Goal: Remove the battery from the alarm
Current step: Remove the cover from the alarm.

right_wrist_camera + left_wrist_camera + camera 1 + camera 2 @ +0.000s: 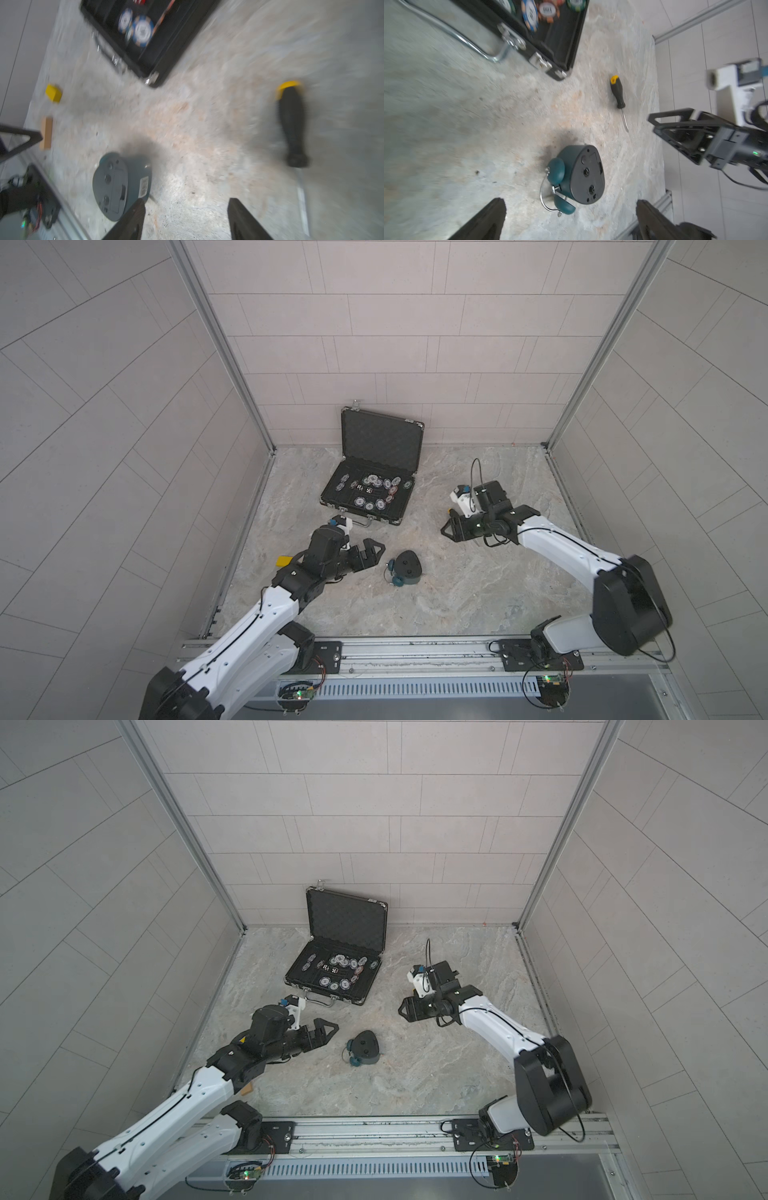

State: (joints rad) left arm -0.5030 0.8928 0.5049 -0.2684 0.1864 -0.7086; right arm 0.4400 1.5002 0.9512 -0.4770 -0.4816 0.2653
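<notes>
The teal alarm (407, 568) (365, 1048) lies face down mid-table, its dark back up and its bell knobs toward my left arm. The back panel (588, 176) (113, 187) looks closed, and the battery is hidden. My left gripper (371, 552) (325, 1031) (571, 207) hovers just left of the alarm, open and empty. My right gripper (450, 529) (409, 1009) (187, 202) hangs further off to the alarm's right and rear, jaws apart with nothing between them. The right wrist view is blurred.
An open black case (380, 439) (347, 915) of poker chips stands at the back. A black-handled, yellow-capped screwdriver (617, 93) (292, 124) lies under my right gripper. A yellow block (284, 561) (53, 93) and a wooden block (46, 133) sit by the left wall.
</notes>
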